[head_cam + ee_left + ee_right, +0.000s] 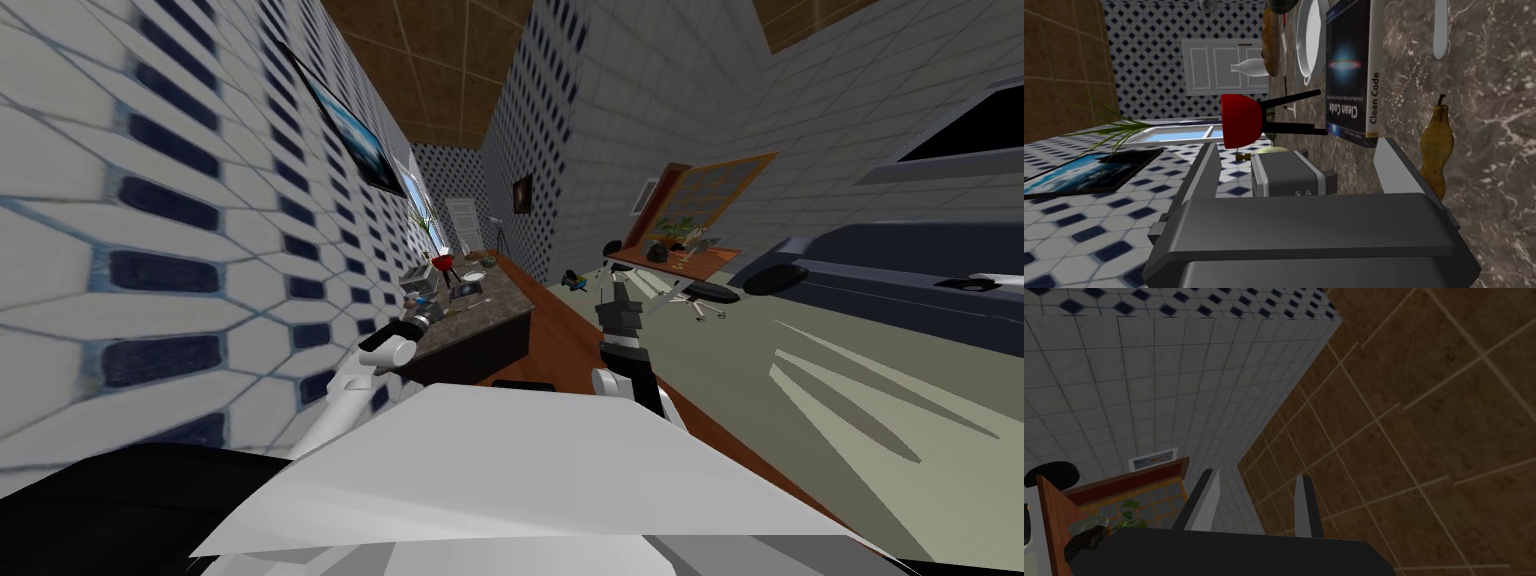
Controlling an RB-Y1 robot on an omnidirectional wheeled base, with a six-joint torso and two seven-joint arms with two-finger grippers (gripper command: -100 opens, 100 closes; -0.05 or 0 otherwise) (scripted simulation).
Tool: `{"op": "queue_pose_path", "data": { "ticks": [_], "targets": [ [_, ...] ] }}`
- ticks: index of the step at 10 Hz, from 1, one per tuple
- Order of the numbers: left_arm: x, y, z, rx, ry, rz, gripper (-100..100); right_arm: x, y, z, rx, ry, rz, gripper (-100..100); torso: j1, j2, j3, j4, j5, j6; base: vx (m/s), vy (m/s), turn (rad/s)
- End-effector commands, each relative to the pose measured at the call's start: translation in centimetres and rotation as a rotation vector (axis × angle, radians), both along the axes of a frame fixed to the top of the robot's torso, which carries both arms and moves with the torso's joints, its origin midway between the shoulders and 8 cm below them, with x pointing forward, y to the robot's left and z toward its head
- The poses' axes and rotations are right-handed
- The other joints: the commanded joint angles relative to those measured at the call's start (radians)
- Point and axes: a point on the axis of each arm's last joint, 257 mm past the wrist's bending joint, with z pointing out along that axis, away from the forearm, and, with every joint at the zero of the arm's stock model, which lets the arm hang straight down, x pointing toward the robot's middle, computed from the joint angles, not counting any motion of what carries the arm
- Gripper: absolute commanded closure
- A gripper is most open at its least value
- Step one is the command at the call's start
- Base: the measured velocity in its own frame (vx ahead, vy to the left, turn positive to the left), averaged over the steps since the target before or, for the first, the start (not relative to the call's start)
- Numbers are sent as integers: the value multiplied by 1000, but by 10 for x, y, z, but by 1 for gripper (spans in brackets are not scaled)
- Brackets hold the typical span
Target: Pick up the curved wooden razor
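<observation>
Marble, dark brown with pale veins, tops the counter (1499, 125) that my left gripper (1299, 145) reaches over. The counter runs along a wall (150, 250) of white tiles with dark blue insets, toward a white door (1214, 65) at the far end. The floor (570, 335) beside it is reddish wood.

My left jaws are spread wide, and a small grey box (1286, 175) stands in the gap, pressed by neither finger. Past it are a red bowl (1241, 122) on black legs, a book (1351, 75) and a brownish pear (1436, 150).

The razor (1270, 40) looks to be the curved brown piece with a woody grain, long and slightly bowed. It lies on the marble well beyond the red bowl, just beside a white plate (1311, 40) and near a white bottle (1251, 67); its far end runs out of view. It is well apart from my fingers.

My right gripper (1256, 474) is raised beside my chest, jaws parted less widely, holding nothing.
</observation>
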Motion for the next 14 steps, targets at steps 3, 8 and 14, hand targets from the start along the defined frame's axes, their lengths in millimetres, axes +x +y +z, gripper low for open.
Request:
{"op": "queue_pose_path", "data": {
  "ticks": [3,8,14],
  "targets": [
    [-6,19,-29,-50,119,24,-100,0,0,0,0,0,0,0,0,0,0,0,0,0,17,-8,-57],
    [-21,55,-71,-147,307,87,-100,0,0,0,0,0,0,0,0,0,0,0,0,0,24,-11,-79],
    [-52,93,-112,-241,513,181,-100,0,0,0,0,0,0,0,0,0,0,0,0,0,25,-10,-82]
  ]
}}
